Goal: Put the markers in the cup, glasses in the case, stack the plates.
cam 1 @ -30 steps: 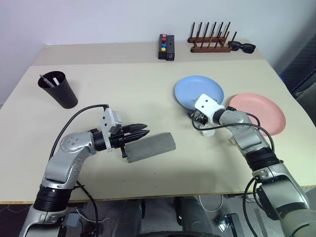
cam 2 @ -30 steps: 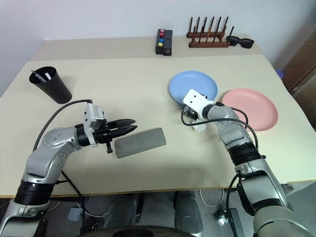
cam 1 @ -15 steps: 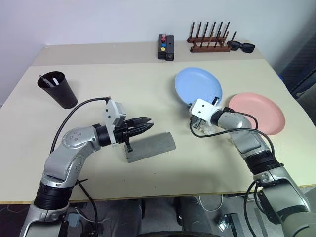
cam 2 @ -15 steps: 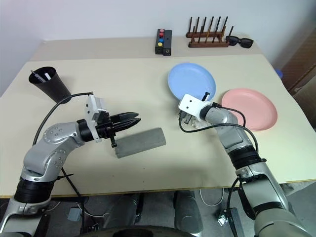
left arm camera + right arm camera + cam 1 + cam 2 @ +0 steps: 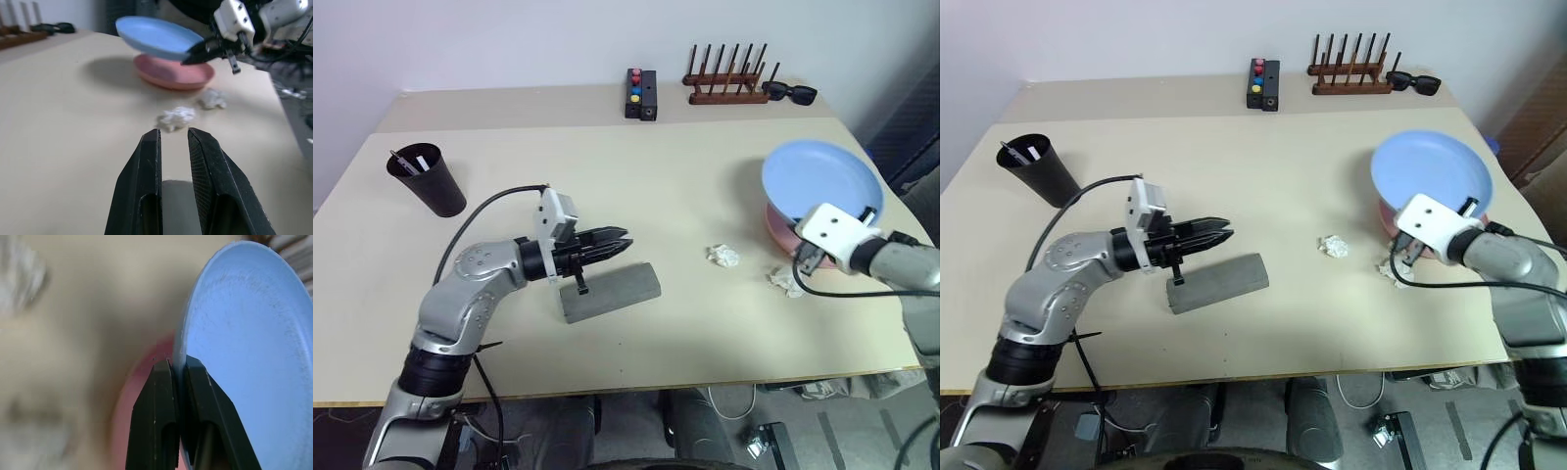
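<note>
My right gripper [image 5: 178, 363] is shut on the rim of the light blue plate [image 5: 819, 176], which hangs tilted just above the salmon pink plate [image 5: 777, 231] at the table's right edge. The grey case [image 5: 612, 291] lies closed at the front middle. My left gripper [image 5: 619, 238] hovers level just over its left end, fingers almost together with nothing between them. The black cup [image 5: 429, 181] stands at the far left with the markers [image 5: 412, 160] inside it. The glasses are at the back edge.
Two crumpled white paper scraps [image 5: 722, 256] [image 5: 785, 281] lie between the case and the plates. At the back edge stand a black button box [image 5: 642, 93], a wooden peg rack [image 5: 729, 84] and black sunglasses [image 5: 793, 93].
My right gripper shut on the blue plate's rim, lifted it and carried it right, over the pink plate. My left gripper drifted slightly right above the case.
</note>
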Robot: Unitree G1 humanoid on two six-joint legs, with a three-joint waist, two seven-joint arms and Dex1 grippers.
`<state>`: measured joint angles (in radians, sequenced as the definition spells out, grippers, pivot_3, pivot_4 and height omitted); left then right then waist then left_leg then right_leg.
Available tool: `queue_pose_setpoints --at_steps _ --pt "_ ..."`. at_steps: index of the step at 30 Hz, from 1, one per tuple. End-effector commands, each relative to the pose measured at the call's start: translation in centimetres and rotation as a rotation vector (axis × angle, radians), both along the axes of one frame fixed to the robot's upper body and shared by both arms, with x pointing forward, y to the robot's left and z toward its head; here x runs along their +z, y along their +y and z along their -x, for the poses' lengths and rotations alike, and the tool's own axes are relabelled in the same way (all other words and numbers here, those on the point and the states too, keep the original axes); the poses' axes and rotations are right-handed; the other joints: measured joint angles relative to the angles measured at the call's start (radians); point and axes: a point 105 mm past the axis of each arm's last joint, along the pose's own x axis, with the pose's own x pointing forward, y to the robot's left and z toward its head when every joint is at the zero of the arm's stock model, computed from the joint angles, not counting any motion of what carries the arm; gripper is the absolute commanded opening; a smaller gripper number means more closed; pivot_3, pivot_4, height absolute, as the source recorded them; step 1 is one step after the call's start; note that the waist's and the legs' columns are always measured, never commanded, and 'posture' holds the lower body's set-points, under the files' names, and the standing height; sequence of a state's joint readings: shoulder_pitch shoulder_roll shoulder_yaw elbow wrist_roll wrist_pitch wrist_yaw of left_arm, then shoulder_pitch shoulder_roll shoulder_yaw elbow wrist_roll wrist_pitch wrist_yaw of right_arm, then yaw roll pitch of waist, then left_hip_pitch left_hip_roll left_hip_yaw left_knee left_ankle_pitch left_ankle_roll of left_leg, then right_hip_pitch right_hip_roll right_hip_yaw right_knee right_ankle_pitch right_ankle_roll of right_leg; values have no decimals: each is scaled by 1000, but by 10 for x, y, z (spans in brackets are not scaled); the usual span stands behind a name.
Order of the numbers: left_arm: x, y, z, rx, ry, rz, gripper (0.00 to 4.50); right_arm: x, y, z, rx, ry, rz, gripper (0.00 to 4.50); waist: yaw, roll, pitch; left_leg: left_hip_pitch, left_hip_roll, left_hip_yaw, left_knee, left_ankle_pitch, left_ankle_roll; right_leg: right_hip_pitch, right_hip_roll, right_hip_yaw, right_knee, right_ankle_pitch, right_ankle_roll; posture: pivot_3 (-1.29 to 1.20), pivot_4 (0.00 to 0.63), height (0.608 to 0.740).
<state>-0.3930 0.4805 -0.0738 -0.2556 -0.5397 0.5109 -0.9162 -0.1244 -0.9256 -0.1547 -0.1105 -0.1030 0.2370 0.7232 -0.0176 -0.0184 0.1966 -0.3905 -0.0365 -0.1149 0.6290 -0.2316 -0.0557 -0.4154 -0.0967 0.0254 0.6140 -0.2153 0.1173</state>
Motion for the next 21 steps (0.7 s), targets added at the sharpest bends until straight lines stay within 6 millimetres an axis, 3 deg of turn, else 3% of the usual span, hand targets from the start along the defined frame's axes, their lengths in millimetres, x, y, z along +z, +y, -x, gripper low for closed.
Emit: queue_pose_setpoints --at_steps 1,5,8,12,15,18,21 --pt "4 -5 1 -39 -42 10 818 12 -9 8 -36 -22 24 52 0 0 0 0 0 0 0 0 0 0 0 0 0 0 0 0 150 739" --pt "-2 -4 2 -44 -35 13 818 12 -8 7 -45 -42 1 1380 1 0 0 0 0 0 1 0 0 0 0 0 0 0 0 0 150 739" --pt "-6 -2 4 -38 -24 16 818 19 -1 5 -9 -84 15 2851 2 0 0 0 0 0 1 0 0 0 0 0 0 0 0 0 150 739" --pt "-9 3 1 -1 -41 23 818 29 13 4 57 -110 -92 2851 4 0 0 0 0 0 1 0 0 0 0 0 -1 0 0 0 150 739" --pt "-11 5 3 1 -43 26 818 35 39 6 137 -104 -283 2851 5 0 0 0 0 0 1 0 0 1 0 0 -1 0 0 0 150 739" --pt "-14 6 4 -1 -42 25 818 25 63 9 203 -37 -389 2851 4 0 0 0 0 -1 1 0 1 1 0 0 -1 0 0 0 150 739" --pt "-17 7 4 5 -54 19 818 1 85 7 217 22 -466 2851 5 -1 0 0 0 -1 1 0 1 1 0 0 -1 0 0 0 150 739"
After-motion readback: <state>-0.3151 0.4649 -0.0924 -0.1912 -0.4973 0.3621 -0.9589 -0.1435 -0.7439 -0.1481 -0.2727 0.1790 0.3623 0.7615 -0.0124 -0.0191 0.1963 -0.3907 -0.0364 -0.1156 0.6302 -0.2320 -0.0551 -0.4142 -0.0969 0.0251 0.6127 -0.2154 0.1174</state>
